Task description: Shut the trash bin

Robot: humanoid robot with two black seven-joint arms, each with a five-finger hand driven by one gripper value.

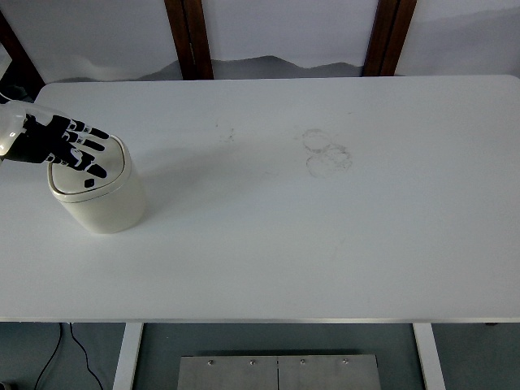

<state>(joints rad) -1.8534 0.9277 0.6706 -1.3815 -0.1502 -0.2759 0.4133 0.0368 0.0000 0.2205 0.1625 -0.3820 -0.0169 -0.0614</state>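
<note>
One cream plastic lidded trash bin [99, 195] sits on the white desk [325, 227]. Left hand [69, 146], fingers spread flat, holds nothing above its lid. Light, rigid; press the lid centre.

Looks like a lab or test room rather than a home. Bare white table [325, 244] on plain white metal legs [127, 356], well right of and below the outstretched fingers [85, 150]. Faint ring stains [325, 153] far right of the fingertips. Grey floor with a metal plate [278, 372], a loose cable [73, 349], dark wooden posts [188, 36] beyond.
</note>
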